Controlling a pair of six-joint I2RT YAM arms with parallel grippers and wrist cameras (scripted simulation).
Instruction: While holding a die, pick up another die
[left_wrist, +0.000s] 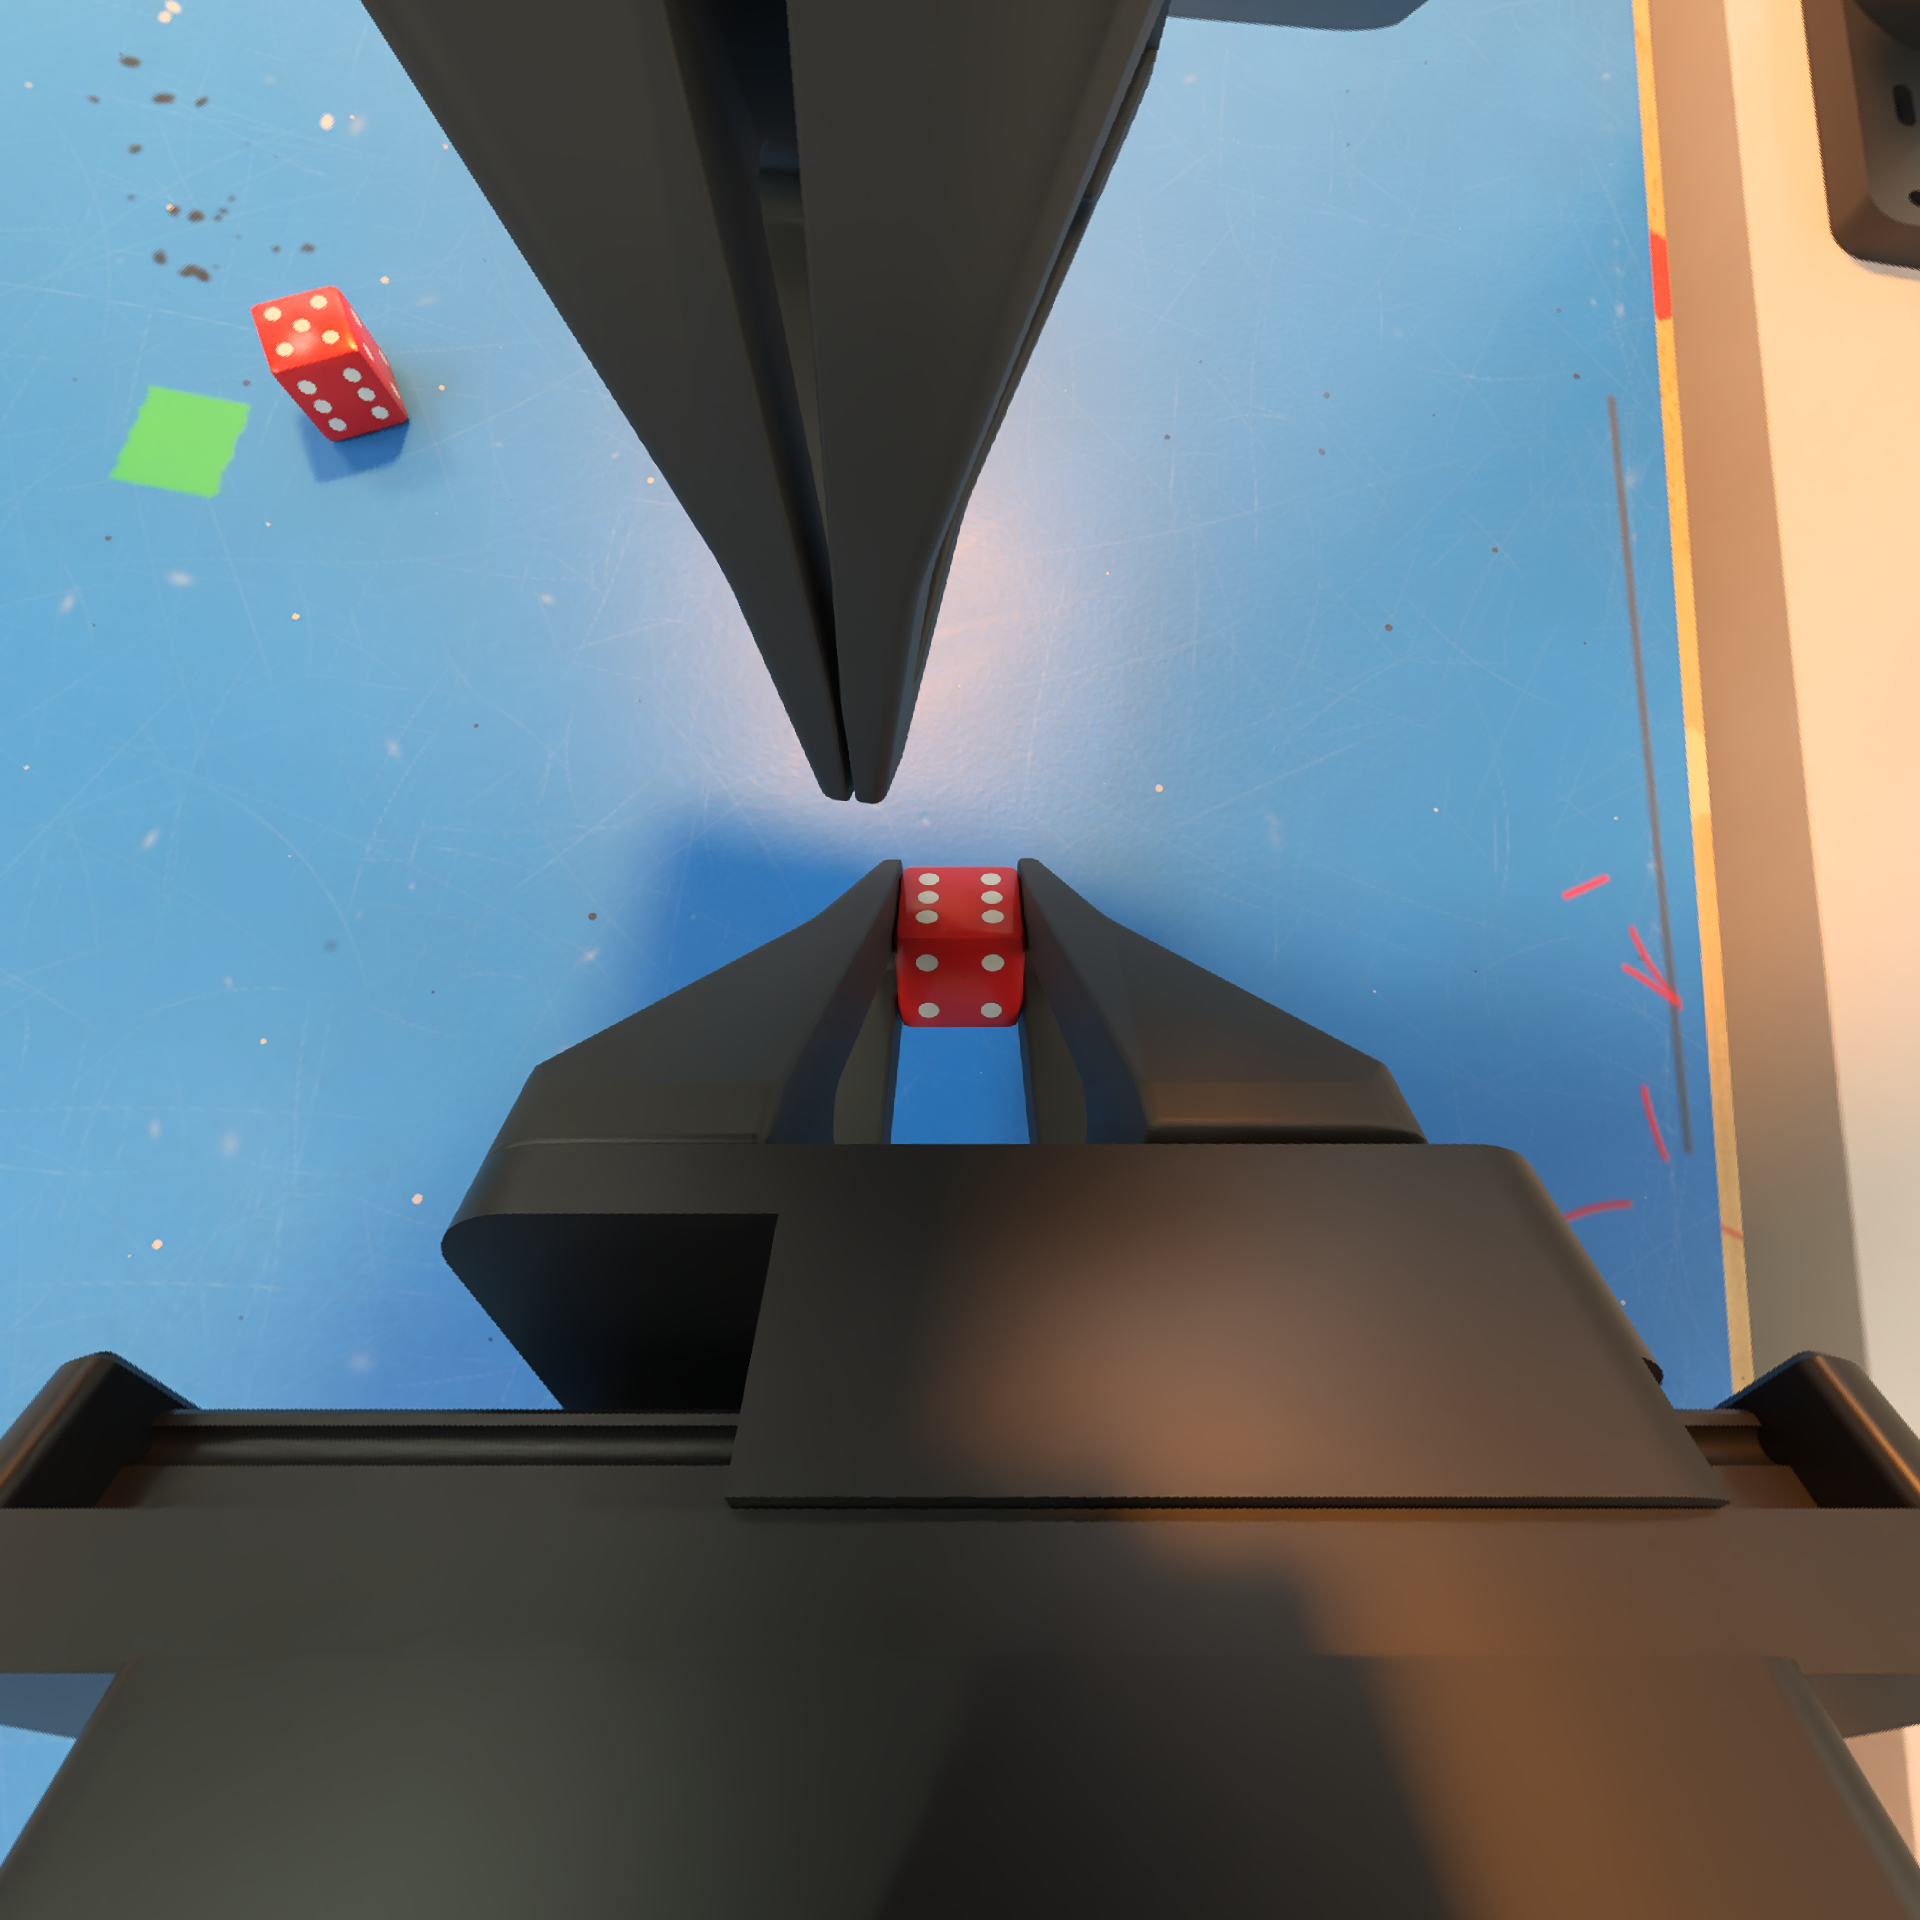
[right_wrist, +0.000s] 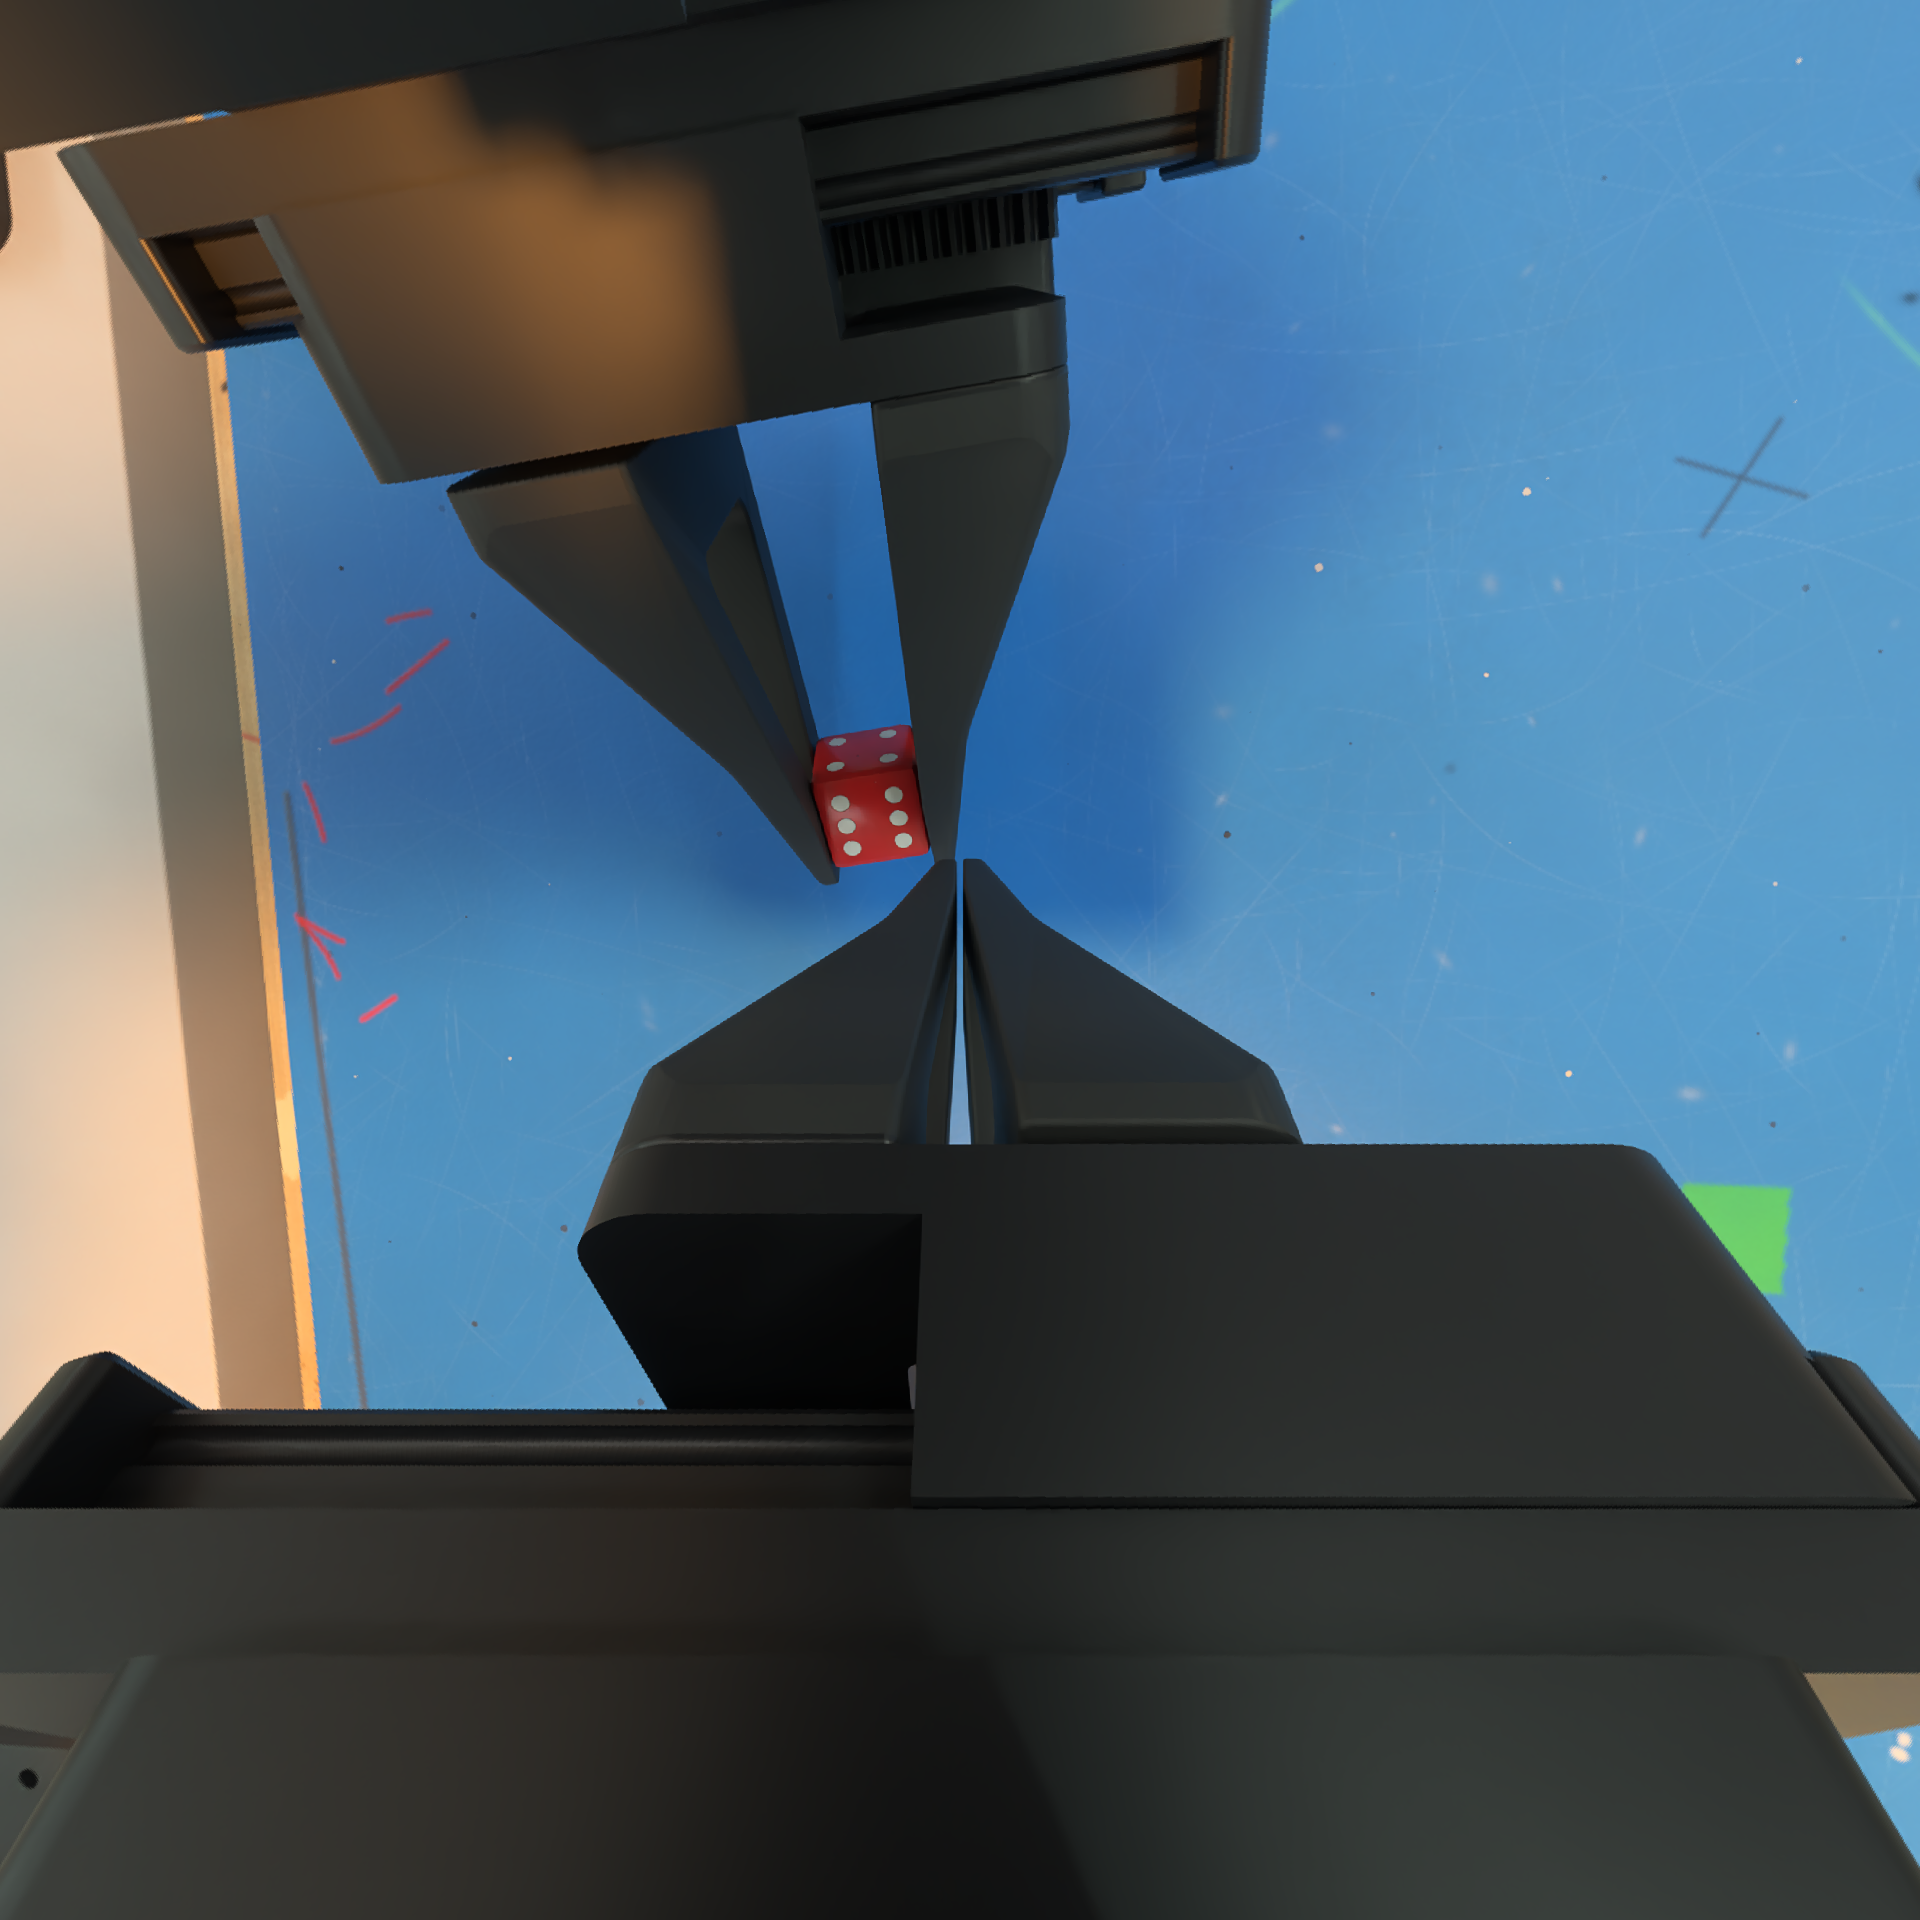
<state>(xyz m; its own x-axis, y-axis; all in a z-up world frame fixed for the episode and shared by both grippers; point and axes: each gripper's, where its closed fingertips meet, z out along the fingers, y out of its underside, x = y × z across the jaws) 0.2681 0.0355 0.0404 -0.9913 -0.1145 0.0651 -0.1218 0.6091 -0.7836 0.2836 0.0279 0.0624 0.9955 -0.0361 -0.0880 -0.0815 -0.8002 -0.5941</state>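
Observation:
My left gripper (left_wrist: 959, 864) is shut on a red die (left_wrist: 959, 943) with white pips, held between its fingertips above the blue table. It also shows in the right wrist view (right_wrist: 888, 873), with the held die (right_wrist: 871, 798) in it. My right gripper (right_wrist: 959, 864) is shut and empty, tip to tip with the left one; it shows in the left wrist view (left_wrist: 854, 795) pointing down at the held die. A second red die (left_wrist: 330, 362) lies on the table at the upper left.
A green square patch (left_wrist: 182, 442) lies beside the loose die; it also shows in the right wrist view (right_wrist: 1740, 1236). The blue table (left_wrist: 1299, 582) has a wooden edge (left_wrist: 1704, 831) on the right, with red marks (left_wrist: 1652, 971) near it. A dark cross mark (right_wrist: 1740, 478) is on the table.

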